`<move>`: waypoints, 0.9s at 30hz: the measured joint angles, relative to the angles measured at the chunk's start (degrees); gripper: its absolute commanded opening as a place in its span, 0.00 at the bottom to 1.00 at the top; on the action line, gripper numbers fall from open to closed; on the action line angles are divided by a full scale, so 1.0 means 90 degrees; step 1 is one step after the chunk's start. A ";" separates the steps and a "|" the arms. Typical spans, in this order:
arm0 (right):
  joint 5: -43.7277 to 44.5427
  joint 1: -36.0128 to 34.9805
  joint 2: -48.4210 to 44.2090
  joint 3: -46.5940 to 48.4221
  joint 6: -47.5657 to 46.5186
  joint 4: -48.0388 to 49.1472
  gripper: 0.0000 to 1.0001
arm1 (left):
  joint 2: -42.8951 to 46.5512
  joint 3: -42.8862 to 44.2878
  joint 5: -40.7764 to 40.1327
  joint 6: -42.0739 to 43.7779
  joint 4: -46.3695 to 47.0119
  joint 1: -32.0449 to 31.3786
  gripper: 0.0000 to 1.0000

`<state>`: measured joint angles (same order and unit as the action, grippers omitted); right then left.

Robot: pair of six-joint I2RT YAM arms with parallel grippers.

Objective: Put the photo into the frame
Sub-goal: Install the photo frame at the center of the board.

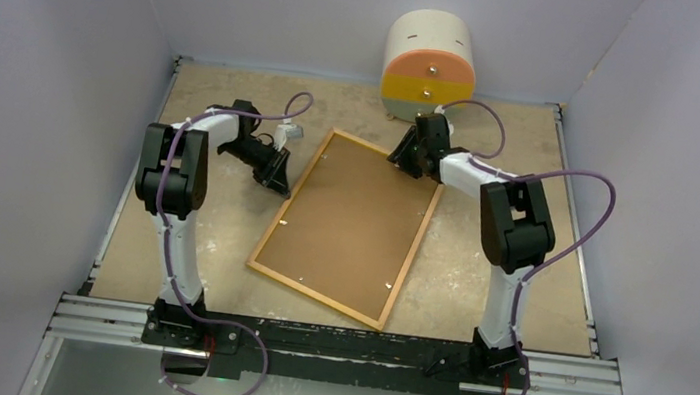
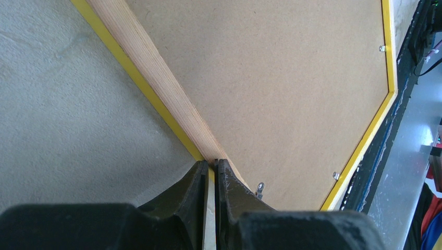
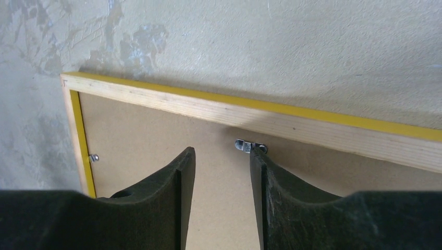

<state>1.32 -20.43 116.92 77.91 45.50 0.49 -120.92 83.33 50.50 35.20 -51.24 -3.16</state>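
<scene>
**No Legible Text**

Nothing readable in any of the three views. No lettering, label, brand mark, number or sign on the frame, on the brown backing board set in it, or on the cream, orange and yellow drum at the far wall.
</scene>
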 measured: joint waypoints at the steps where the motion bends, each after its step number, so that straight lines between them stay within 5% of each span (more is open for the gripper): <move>1: 0.0046 0.0000 0.0007 0.0015 -0.0010 -0.0005 0.46 | 0.0000 0.0000 0.0000 -0.0002 0.0000 0.0000 0.11; 20: 0.0245 0.0002 0.0211 0.0308 -0.0087 -0.0022 0.44 | 0.0007 0.0000 -0.0027 0.0000 -0.0005 -0.0039 0.10; 27: 0.0158 -0.0010 0.0211 0.0304 -0.0119 0.0112 0.57 | 0.0022 0.0000 -0.0022 0.0039 -0.0036 -0.0041 0.14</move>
<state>2.74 -20.51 118.83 80.64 44.42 1.50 -120.73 83.33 50.30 35.55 -51.57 -3.53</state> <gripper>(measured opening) 0.526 0.106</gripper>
